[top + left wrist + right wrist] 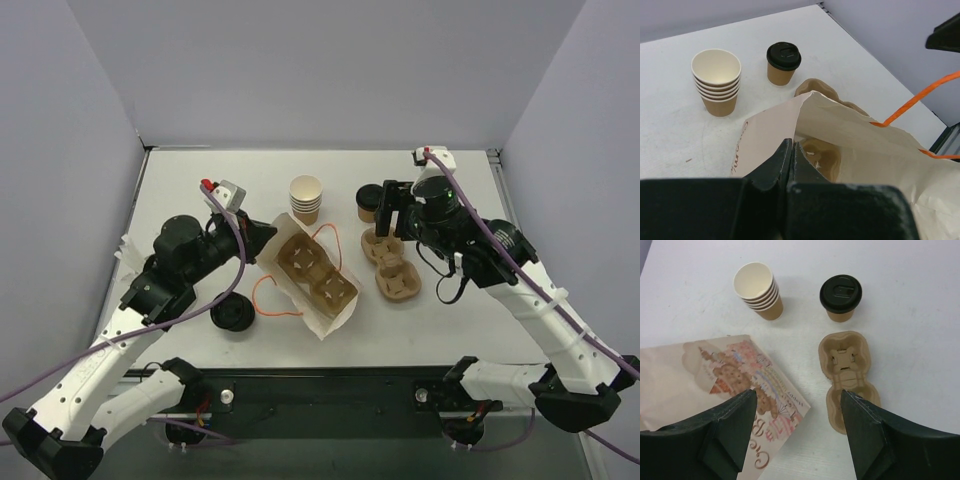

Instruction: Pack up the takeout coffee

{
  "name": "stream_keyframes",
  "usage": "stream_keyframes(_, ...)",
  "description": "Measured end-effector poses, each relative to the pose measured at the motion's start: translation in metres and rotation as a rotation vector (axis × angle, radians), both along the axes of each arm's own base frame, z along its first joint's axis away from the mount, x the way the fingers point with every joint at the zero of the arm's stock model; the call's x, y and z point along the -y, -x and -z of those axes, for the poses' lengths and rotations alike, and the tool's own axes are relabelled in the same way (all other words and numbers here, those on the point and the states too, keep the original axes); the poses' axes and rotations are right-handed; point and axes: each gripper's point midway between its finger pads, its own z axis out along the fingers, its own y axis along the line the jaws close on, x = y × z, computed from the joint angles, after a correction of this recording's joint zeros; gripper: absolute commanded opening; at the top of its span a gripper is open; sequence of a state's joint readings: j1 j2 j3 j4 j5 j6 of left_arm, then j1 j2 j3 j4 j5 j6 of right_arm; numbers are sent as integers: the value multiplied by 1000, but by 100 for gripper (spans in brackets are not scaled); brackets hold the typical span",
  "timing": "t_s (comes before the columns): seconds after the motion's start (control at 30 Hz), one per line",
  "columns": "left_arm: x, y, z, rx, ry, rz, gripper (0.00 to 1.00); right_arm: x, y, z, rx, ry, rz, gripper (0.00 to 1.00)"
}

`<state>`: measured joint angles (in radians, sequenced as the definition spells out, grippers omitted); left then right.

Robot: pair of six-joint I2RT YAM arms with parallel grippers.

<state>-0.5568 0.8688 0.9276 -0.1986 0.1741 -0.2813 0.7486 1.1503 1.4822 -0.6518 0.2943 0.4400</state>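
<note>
Standing takeout coffee seems just beyond right jaws.

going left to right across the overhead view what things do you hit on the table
black lid → stack of nested cups → lidded coffee cup. Left out: the paper bag and the loose cup carrier, since each overlaps others sideways.
</note>
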Motion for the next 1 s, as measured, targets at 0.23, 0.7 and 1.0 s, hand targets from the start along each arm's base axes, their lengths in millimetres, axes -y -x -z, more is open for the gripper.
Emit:
stream_keyframes(0.23,2,3,-5,37,-3,27,0,15,-53,23,-45,44,68,73)
stream_keyframes(0.7,-13,26,0,9,-24,25,0,15,-180,134,-279,189,-63,84)
stream_keyframes(1.0,-21,45,14,-21,-17,40,0,20,-220,164,-322,235,-76,89)
